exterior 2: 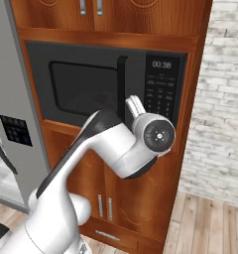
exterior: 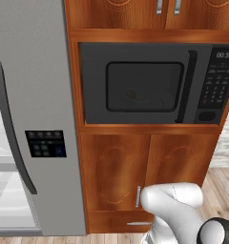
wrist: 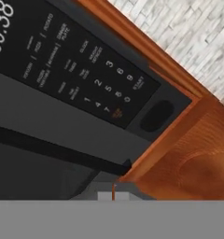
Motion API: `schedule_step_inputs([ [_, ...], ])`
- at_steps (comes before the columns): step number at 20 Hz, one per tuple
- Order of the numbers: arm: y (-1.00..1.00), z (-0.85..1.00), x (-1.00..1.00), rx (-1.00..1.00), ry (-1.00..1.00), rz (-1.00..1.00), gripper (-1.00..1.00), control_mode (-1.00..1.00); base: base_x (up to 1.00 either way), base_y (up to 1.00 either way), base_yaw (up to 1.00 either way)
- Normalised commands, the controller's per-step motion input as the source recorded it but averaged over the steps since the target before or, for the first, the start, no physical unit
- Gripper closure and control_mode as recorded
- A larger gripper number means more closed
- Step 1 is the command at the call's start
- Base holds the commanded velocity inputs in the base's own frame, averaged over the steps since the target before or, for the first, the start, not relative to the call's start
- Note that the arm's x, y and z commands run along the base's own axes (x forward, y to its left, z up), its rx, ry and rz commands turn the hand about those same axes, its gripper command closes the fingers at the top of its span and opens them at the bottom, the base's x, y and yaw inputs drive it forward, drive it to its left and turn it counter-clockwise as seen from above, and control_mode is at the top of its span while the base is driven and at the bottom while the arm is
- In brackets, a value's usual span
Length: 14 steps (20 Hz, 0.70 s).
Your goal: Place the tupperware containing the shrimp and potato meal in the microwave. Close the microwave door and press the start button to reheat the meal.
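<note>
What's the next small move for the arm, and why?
Probably push the shut gripper forward and slightly across to the start button. The microwave door looks closed, with the tupperware dimly visible through its window, so only the start press seems left. In the hand view the keypad sits just ahead, the button off to one side.

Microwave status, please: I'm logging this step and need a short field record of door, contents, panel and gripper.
door: microwave door shut, flush with the microwave front
handle: vertical black bar handle beside the keypad
contents: faint pale shape behind the window; too dim to name
panel: keypad panel, clock lit
start button: key marked START at the keypad's lower right corner, not touched
gripper: shut, close in front of the panel's lower corner, holding nothing
</note>
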Motion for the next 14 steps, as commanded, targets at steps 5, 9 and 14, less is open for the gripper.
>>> schedule_step_inputs([
  [5,-0.12,-0.36,0.20,0.05,-0.13,0.00,1.00,-1.00,0.00,0.00,0.00],
  [9,-0.14,-0.18,0.24,0.07,-0.10,0.00,1.00,-1.00,0.00,0.00,0.00],
  [14,-0.18,-0.01,0.28,0.10,-0.03,0.00,1.00,-1.00,0.00,0.00,0.00],
])
